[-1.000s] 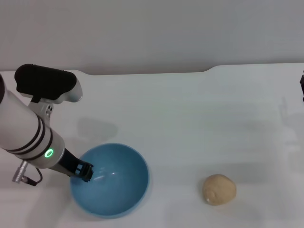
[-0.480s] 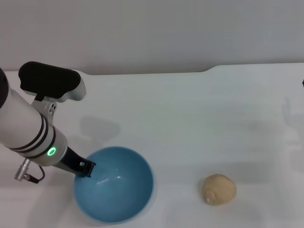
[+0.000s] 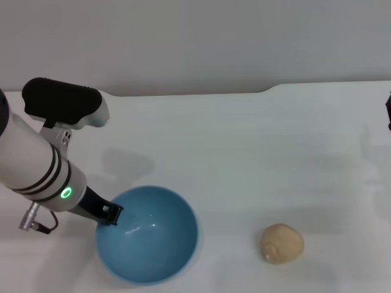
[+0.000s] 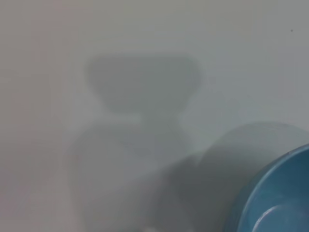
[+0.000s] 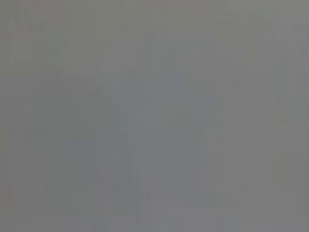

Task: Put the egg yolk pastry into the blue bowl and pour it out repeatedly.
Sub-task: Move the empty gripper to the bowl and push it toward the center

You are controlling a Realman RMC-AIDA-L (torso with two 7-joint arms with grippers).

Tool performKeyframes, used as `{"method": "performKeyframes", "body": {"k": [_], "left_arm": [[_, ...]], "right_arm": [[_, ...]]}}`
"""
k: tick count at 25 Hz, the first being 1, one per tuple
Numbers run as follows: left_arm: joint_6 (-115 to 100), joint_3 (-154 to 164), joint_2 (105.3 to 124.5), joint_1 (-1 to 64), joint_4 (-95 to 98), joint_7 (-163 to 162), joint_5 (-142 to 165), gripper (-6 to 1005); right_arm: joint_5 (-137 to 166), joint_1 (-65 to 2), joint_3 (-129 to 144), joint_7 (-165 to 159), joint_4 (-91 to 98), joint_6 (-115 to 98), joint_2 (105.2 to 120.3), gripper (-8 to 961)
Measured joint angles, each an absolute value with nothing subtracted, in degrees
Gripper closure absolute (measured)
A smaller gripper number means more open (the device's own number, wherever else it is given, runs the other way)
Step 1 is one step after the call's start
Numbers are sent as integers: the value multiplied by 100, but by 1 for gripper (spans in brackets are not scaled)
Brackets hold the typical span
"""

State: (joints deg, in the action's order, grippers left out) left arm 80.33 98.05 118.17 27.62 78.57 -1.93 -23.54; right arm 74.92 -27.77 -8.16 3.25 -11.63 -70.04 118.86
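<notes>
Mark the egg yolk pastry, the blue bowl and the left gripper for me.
egg yolk pastry (image 3: 282,243), head view, middle of its top.
blue bowl (image 3: 174,210), head view, inner wall on the pastry's side.
left gripper (image 3: 111,214), head view, black tip at the bowl's rim.

No readable text, labels, brands or numbers anywhere I can see. My left arm (image 3: 36,168) carries only a glowing green ring light (image 3: 65,193), a sign with no characters on it. The bowl (image 3: 149,238), the pastry (image 3: 282,243) and the table (image 3: 244,152) are all plain and unmarked.
</notes>
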Motion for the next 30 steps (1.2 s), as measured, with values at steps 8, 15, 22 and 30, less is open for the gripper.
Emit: {"method": "performKeyframes", "body": {"k": [8,15,22,30], "left_arm": [[8143,9774,11808,2855,7857,-199,-2365,999],[8157,9763,11803,2903,7857,-202,-2364,1000],[8157,9763,11799,2916,7857,-173,-2363,1001],[8156,9765,11795,2927,7858,-150,-2365,1000]], "right_arm": [[7558,-3034,-767,307,-1688,-6552,11698,459],[8193,-3413,-830,-252,-3081,-5576,10762,459],[9149,-3650,-1755,-409,-4160,-3899,10036,458],[12298,-3218,-5339,-317,-5560,469,10028,459]]}}
